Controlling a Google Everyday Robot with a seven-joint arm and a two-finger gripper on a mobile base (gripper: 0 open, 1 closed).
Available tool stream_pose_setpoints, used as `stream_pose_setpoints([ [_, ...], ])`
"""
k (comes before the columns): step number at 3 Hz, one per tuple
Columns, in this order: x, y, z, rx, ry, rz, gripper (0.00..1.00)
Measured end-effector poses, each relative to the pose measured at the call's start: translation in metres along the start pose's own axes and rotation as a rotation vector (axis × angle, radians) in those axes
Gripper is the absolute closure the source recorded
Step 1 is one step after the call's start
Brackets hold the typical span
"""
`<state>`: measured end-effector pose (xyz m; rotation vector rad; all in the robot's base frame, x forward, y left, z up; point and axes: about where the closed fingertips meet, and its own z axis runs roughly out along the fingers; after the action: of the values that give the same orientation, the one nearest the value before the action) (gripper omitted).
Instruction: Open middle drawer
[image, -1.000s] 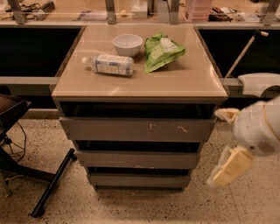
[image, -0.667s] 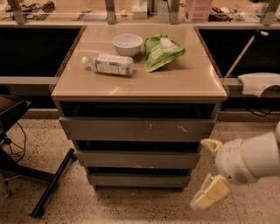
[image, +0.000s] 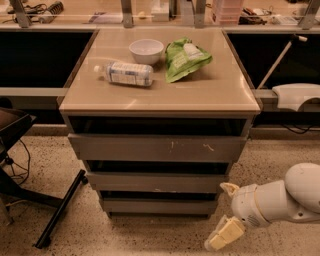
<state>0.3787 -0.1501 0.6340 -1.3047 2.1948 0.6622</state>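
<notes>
Speckled stone floor (image: 150, 235) runs under a low cabinet (image: 160, 100) with a tan top, and a cluttered counter (image: 100, 15) runs along the far side. On the cabinet top, a white bowl (image: 146, 51) stands at the far middle. A plastic bottle (image: 125, 74) lies on its side to the near left of the bowl, and a crumpled green bag (image: 186, 60) lies to the right of it. Three grey drawer fronts are stacked below. The top drawer (image: 125, 148) carries white scratches. The middle drawer (image: 157, 182) sits under it with a small pale chip (image: 158, 190) at its lower edge and a dark gap above, and it does not look pulled out. The bottom drawer (image: 157, 205) is nearest the floor. A black bar (image: 60, 210) slants across the floor on the left, well apart from the drawers. A pale moulded part (image: 297, 95) sits on the ledge to the right. The white arm (image: 285, 197) reaches in from the right, low down. Its gripper (image: 225, 214) hangs just off the cabinet's near right corner, at about the height of the bottom drawer and clear of every front. Its cream fingers (image: 221, 237) are spread wide with nothing between them. Compared with a moment ago, the arm has sunk lower and drawn a little nearer the cabinet. The drawers and the things on top lie as they did.
</notes>
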Motion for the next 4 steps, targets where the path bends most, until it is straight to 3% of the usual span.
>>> stream_pose_setpoints([
  [1,0.005,-0.016,0.002,0.035,-0.018,0.004,0.00],
  [2,0.008,-0.058,0.015,0.129,0.029,-0.038,0.00],
  [3,0.002,-0.088,0.039,0.240,0.146,-0.138,0.00],
  [4,-0.022,-0.102,0.060,0.273,0.152,-0.201,0.00],
])
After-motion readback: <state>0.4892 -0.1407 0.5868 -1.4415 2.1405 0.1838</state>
